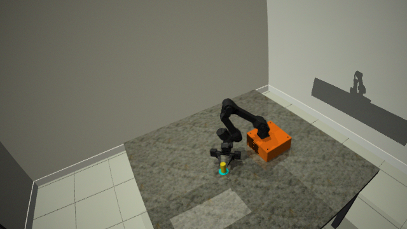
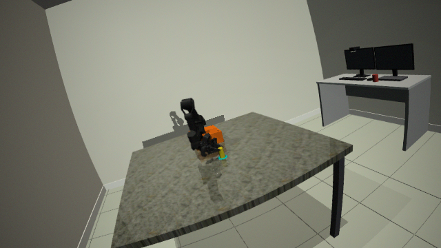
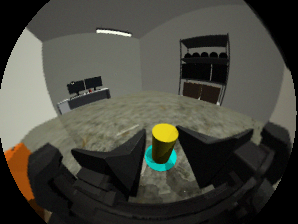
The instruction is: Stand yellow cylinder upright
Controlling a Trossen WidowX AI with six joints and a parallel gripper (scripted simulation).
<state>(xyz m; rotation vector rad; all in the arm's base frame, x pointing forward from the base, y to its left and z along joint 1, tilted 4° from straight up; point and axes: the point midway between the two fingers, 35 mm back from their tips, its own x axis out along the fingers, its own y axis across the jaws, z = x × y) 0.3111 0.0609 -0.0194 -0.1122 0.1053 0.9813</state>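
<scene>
The yellow cylinder (image 3: 164, 141) stands upright inside the cyan circle (image 3: 160, 160), mid-counter (image 1: 286, 178). The gripper (image 3: 162, 163) is spread, fingers clear of it on both sides.

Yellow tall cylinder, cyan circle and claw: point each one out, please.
yellow tall cylinder (image 3: 164, 140): wrist view, on its upright side.
cyan circle (image 3: 152, 161): wrist view, on the ring's left edge.
claw (image 1: 225, 158): top view, midway between its fingertips, open.

yellow cylinder (image 3: 164, 139) upright, inside cyan circle (image 3: 160, 160)
</scene>
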